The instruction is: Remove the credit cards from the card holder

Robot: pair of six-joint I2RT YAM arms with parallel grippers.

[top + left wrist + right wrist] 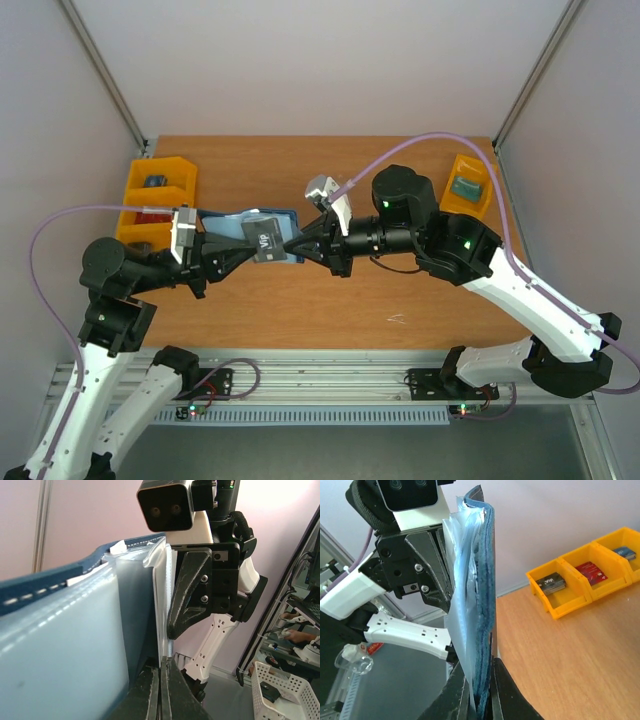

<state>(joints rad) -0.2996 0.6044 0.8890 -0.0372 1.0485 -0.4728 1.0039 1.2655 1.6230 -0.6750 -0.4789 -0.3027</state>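
The card holder, a navy wallet with clear inner sleeves, hangs open in the air between both arms above the table's left middle. My left gripper is shut on a dark grey credit card with white lettering, which stands at the wallet's near edge. In the left wrist view my left gripper pinches a thin edge beside the sleeves. My right gripper is shut on the wallet's right edge. In the right wrist view my right gripper clamps the navy cover. The pale white-pink card is hidden.
Yellow bins holding cards stand at the table's far left and also show in the right wrist view. Another yellow bin sits at the far right. A white basket stands beyond the table.
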